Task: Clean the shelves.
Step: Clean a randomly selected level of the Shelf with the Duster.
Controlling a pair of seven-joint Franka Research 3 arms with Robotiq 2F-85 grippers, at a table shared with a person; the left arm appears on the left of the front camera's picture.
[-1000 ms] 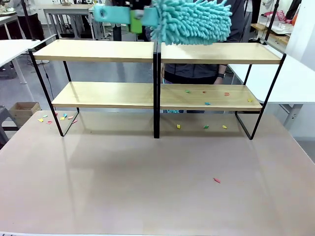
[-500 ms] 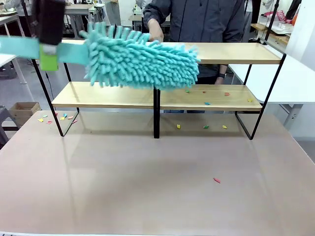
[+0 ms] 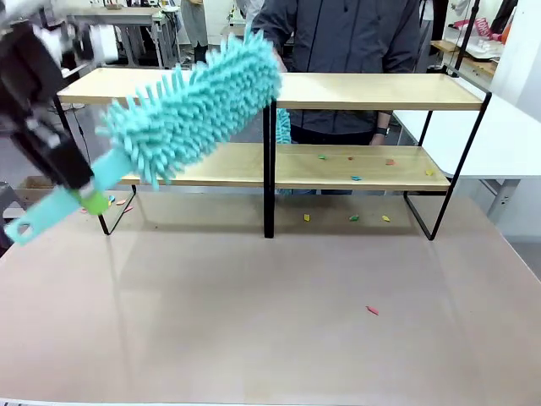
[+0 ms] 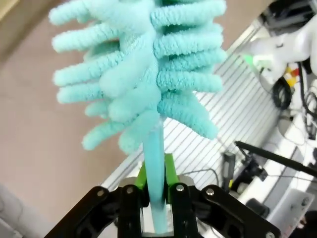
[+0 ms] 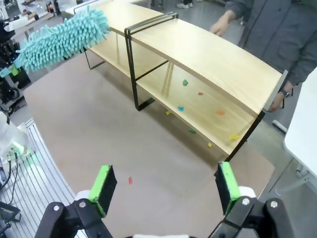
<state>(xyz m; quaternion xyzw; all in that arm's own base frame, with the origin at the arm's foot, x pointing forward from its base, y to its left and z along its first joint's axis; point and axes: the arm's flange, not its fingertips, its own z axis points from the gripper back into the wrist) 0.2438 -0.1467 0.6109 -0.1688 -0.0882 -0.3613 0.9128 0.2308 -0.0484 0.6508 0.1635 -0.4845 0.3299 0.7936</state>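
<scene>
**A:** Hazards, left to right?

**B:** Left gripper [image 4: 157, 191], clamped on the handle of the duster [image 3: 190, 110], could strike the left-end post [image 3: 269, 182] of the far shelves [image 3: 372, 91]. Scraps [image 3: 355, 178] on the lower right board may scatter onto the table [image 3: 254, 321]. Right gripper [image 5: 164, 187] hangs spread, idle.

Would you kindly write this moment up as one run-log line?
left gripper: shut on duster | duster: tilted, head by left half of shelves | right gripper: open, empty | coloured scraps: on lower right board
</scene>
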